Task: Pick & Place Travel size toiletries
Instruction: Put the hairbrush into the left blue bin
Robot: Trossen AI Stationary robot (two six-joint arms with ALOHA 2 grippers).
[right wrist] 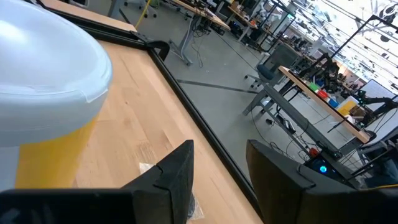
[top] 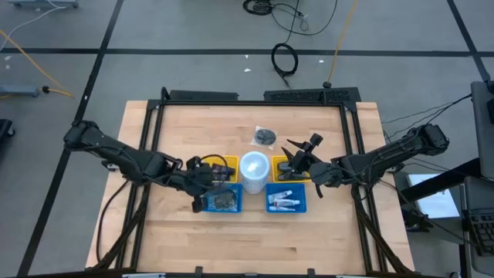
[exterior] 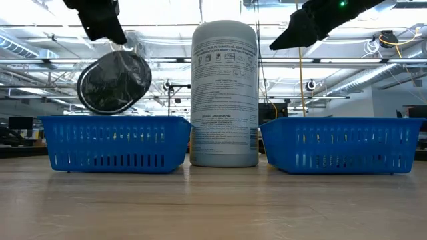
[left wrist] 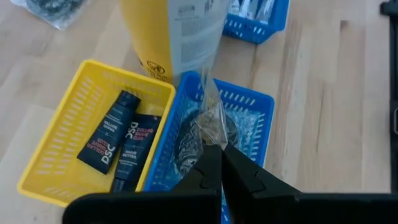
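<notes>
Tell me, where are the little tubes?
In the high view, the tubes lie in the right blue basket, beside the white canister.

The two black tubes [left wrist: 118, 149] read "DSC" and "Dollar Shave Club".

My overhead camera looks straight down on the whole table [top: 185, 239]. The low one sits at tabletop height, close to two blue baskets [exterior: 115, 143] flanking a canister [exterior: 225, 93] (both visible from above too). My left wrist camera looks steeply down; the right seems tilted up toward the room.
</notes>
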